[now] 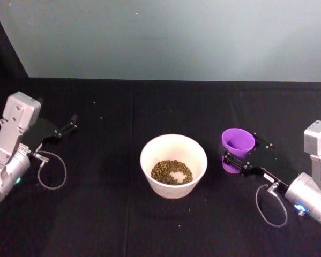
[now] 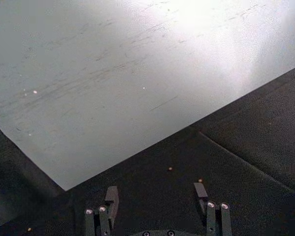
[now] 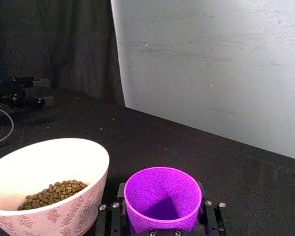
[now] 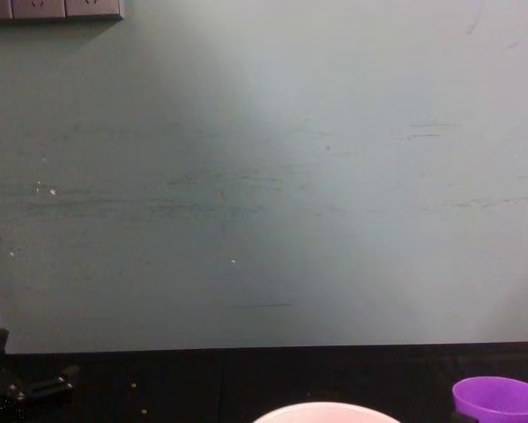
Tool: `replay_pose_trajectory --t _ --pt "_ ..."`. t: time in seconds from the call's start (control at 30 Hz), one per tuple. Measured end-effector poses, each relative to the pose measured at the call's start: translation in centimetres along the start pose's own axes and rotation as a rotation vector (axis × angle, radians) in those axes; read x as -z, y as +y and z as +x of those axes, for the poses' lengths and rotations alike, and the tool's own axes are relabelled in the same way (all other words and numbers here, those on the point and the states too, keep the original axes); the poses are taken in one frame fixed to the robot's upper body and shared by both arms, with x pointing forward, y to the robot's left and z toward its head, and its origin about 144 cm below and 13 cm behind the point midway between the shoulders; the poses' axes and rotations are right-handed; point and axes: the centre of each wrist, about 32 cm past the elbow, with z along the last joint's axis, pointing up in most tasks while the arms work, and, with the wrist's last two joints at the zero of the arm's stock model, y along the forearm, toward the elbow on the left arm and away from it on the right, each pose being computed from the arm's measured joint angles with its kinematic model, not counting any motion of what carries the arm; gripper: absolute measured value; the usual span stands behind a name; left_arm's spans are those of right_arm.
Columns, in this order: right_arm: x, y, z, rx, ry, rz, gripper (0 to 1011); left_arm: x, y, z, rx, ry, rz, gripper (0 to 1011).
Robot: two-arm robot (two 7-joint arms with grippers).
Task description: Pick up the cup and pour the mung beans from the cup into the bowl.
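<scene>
The bowl (image 1: 173,165) is sitting closest to the front edge of the desk (image 1: 122,225), about midway across, with the mung beans (image 1: 172,172) lying in a small heap at its bottom. Just beside it toward the right edge, the cup (image 1: 237,147) is standing upright and looking empty inside. The right gripper (image 1: 232,161) is reaching in from the right edge and its fingers (image 3: 210,219) are opening around the cup on both sides, low down near its base. Way over by the left edge, the left gripper (image 1: 72,125) is hovering well apart from everything, fingers spread with nothing between them.
</scene>
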Motion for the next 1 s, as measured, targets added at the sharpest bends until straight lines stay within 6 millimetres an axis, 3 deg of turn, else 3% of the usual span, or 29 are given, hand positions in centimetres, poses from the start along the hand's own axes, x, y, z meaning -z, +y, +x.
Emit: replay_pose_trajectory --t 0.33,0.83,1.0 --pt "0.0 0.0 0.0 0.001 -0.001 0.002 1000 0.0 0.0 0.0 0.0 0.0 0.0 1000" --pt "-2.5 -1.0 -0.1 0.051 0.006 0.109 1000 0.0 0.0 0.0 0.0 0.0 0.0 1000" --pt "-4.2 -1.9 -0.4 0.192 -0.012 0.126 1002 0.0 0.0 0.0 0.0 0.0 0.0 1000"
